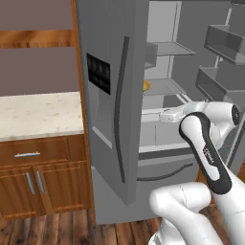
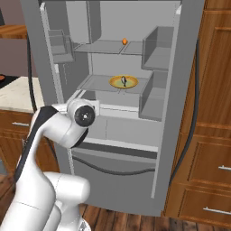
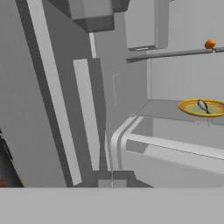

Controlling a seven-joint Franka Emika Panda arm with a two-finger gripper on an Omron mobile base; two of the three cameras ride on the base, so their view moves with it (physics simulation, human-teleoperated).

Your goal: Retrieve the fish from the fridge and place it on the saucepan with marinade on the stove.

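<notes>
Closed and empty, my gripper (image 3: 112, 179) had its two dark fingertips pressed together, aimed at the inner left side of the fridge (image 1: 112, 158), low by the ledge below the middle shelf. Both fridge doors stood open. On that middle shelf sat a round yellow plate (image 2: 118, 84), and the fish (image 2: 123, 81) lay on it, small and grey-silver; from my hand I saw the fish (image 3: 202, 106) off to the right, well apart from my fingertips. One shelf higher sat a small orange item (image 2: 124, 41), toward the back. My white arm (image 1: 206, 148) reached forward into the open fridge. To the left of the fridge ran a pale stone counter (image 1: 38, 115) over wooden cabinets (image 1: 33, 184).
</notes>
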